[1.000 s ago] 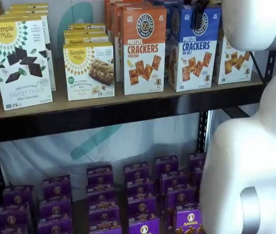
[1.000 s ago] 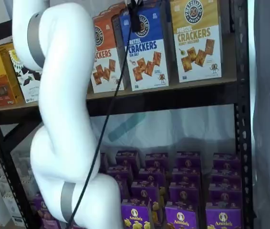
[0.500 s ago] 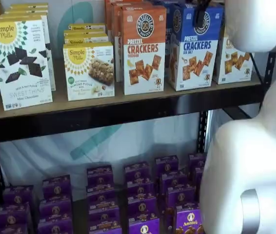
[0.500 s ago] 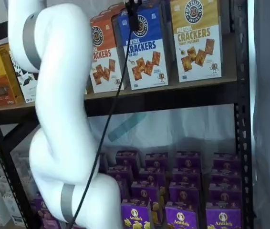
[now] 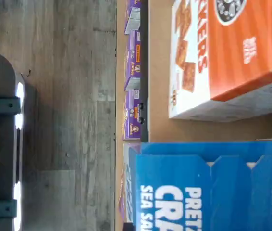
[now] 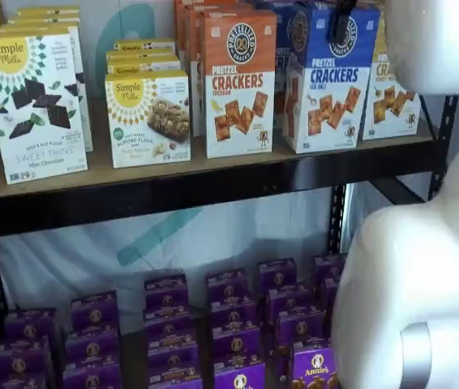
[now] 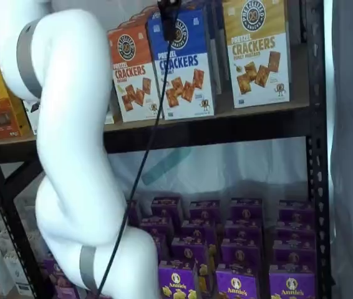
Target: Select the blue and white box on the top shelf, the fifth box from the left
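The blue and white box (image 6: 331, 89) stands on the top shelf (image 6: 173, 190) between an orange-topped cracker box (image 6: 239, 81) and a yellow-topped one (image 7: 254, 53). It shows in both shelf views (image 7: 186, 68) and leans forward out of its row. My gripper (image 6: 341, 23) hangs from the view's top edge with its black fingers closed on the box's top edge, as a shelf view also shows (image 7: 167, 14). The wrist view shows the box's blue top (image 5: 208, 187) close up, beside the orange box (image 5: 232, 53).
Simple Mills boxes (image 6: 35, 101) stand further left on the top shelf. Several purple Annie's boxes (image 6: 229, 316) fill the lower shelf. My white arm (image 7: 70, 156) and its cable (image 7: 136, 180) hang in front of the shelves. A black upright (image 7: 317, 124) stands at the right.
The blue and white box has tipped and shifted forward out of the row with the fingers on its top. The arm has swung outward, uncovering more of the orange box.
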